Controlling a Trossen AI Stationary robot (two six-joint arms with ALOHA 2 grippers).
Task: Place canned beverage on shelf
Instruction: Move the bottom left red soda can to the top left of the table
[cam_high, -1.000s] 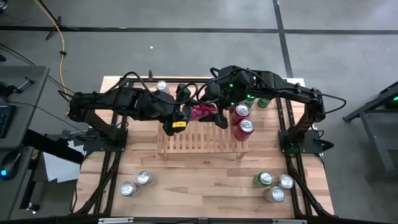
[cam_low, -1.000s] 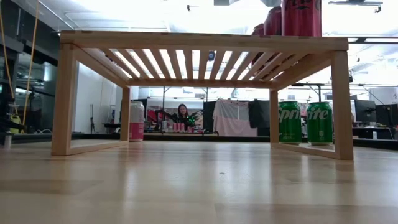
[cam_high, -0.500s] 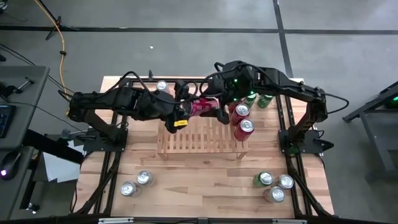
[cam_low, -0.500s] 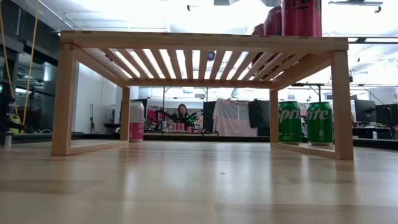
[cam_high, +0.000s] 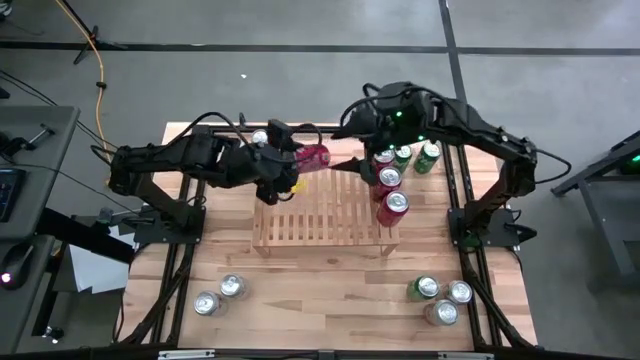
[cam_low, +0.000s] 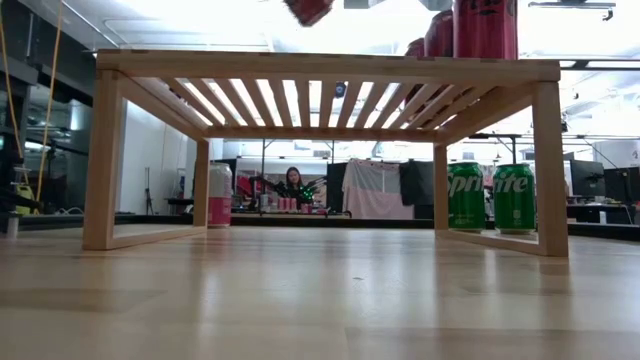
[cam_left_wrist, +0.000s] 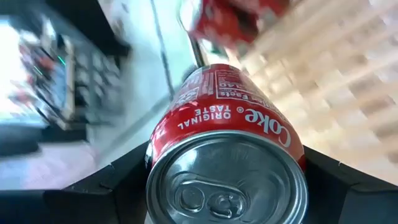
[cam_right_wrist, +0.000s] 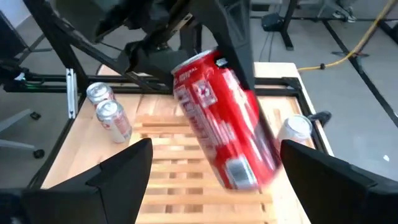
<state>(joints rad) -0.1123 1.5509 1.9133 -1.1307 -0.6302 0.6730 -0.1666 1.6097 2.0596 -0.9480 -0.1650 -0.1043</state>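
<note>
While tilted above shelf (cam_high: 320, 215), Coke can (cam_high: 312, 157) in left gripper (cam_high: 288, 160)

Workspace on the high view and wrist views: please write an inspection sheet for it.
Surface: wooden table, bare in the middle front.
Job's things: slatted shelf; three red cans upright on its right end; red Coke can tilted above its back edge.
Clutter: cans in the table's front left, front right and back right; one can back left.
Grippers: left pincer closed on the Coke can; right pincer open, empty.
Cables: yellow cable on the floor.
Surroundings: person far behind.
</note>
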